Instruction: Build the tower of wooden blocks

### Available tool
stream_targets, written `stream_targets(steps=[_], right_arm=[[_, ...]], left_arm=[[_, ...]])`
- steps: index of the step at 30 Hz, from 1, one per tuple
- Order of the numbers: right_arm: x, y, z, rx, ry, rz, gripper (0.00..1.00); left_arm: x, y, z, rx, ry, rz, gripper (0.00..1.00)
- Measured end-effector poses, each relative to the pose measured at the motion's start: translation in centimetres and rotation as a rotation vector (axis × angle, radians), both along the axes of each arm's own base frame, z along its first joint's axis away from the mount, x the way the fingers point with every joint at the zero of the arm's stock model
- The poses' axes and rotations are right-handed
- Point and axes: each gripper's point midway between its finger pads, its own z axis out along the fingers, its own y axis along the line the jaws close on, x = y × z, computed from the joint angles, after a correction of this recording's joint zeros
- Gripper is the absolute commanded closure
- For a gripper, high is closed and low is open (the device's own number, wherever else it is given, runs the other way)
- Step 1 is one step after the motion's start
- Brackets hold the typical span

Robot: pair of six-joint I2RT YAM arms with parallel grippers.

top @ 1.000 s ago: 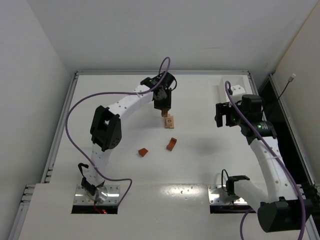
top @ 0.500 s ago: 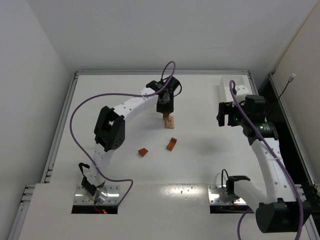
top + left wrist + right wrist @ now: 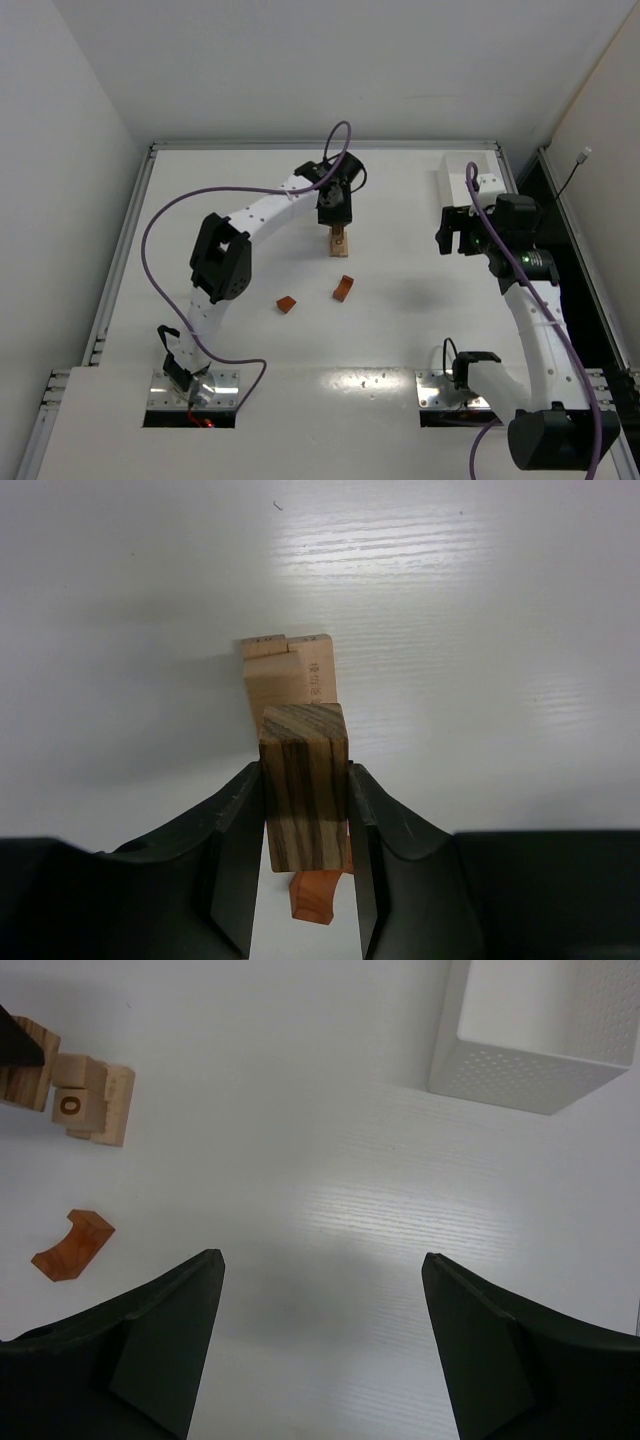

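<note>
The table point(image 3: 420, 320) carried everything. The left arm point(image 3: 250, 212) rose from its base, bent at the elbow and reached far across to the table's middle, its wrist turned downward. The right arm point(image 3: 535, 320) stood up along the right side with its wrist tipped toward the centre, raised off the surface. A white perforated tray point(image 3: 470, 175) sat at the far right corner. The left claw point(image 3: 335, 215) hung right over the tower point(image 3: 340, 243), a low stack of tan blocks near the table's middle, and was clamped narrow on a dark-striped block point(image 3: 304, 785). The right claw point(image 3: 455, 232) was spread wide with nothing between its fingers, well apart from the tower. A reddish arch point(image 3: 343, 288) lay flat just nearer than the tower, and a small red piece point(image 3: 286, 303) lay to its left. Only the left wrist view showed the grain of the held block and the fingers pressing both its sides. The right wrist view showed an "0" printed on one tan cube. Whether the held block touched the stack could not be told.
</note>
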Motion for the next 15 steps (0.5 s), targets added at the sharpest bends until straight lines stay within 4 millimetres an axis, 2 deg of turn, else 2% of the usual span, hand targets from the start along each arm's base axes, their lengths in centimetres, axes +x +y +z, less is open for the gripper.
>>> stream_targets(steps=[9, 15], right_arm=[[0.0, 0.2, 0.0, 0.011, 0.001, 0.005, 0.23], [0.0, 0.2, 0.0, 0.013, 0.001, 0.005, 0.21]], left_arm=[[0.4, -0.5, -0.5, -0.014, 0.0, 0.012, 1.0], [0.4, -0.5, -2.0, 0.005, 0.022, 0.014, 1.0]])
